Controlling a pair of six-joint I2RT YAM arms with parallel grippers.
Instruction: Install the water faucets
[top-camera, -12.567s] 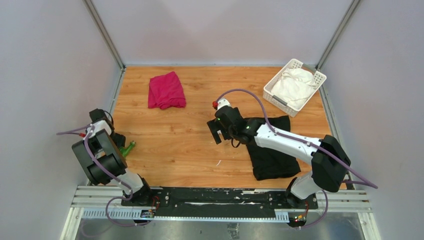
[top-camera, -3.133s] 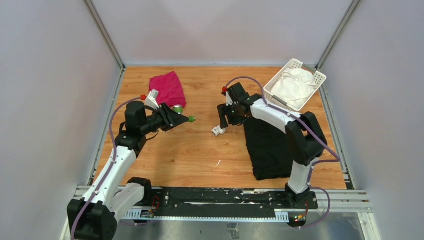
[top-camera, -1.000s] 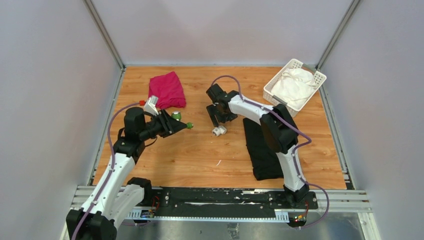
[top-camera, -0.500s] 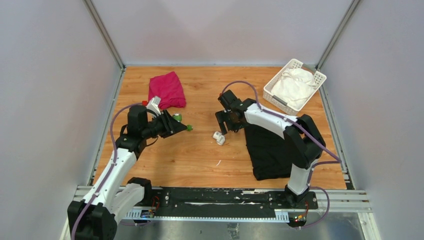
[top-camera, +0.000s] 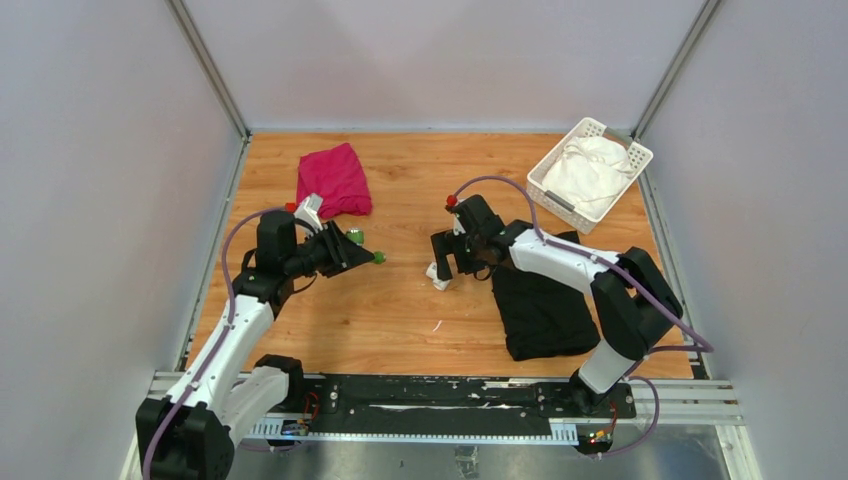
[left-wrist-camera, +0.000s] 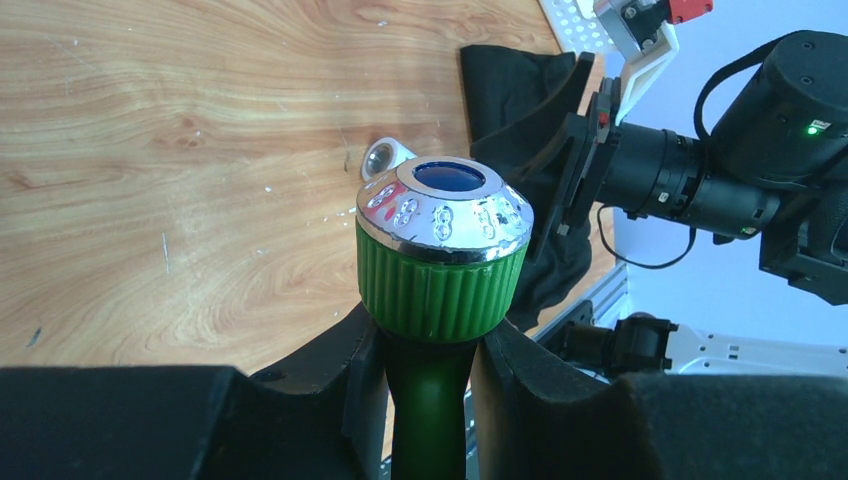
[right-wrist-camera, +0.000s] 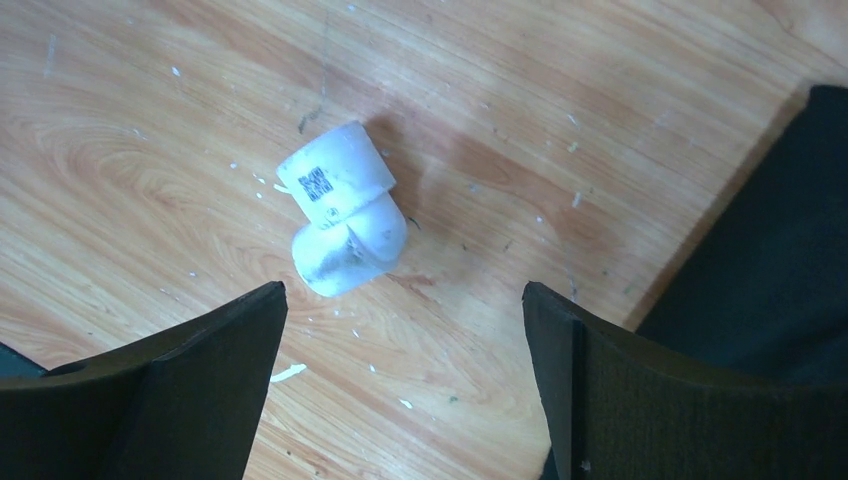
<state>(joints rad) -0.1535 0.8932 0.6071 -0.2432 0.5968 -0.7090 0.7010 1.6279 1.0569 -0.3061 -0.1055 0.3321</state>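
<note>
Wooden table (top-camera: 330, 310), and a white fitting (right-wrist-camera: 342, 210) lies on its side mid-board. Black cloth (top-camera: 545, 310) is spread near its right, red cloth (top-camera: 333, 180) back-left of it, basket (top-camera: 559, 152) back-right.

nothing really legible tbh. white pipe fitting (right-wrist-camera: 343, 207), upper left of wrist cam, has a tiny black printed code (right-wrist-camera: 317, 183), too small 2 read
</note>
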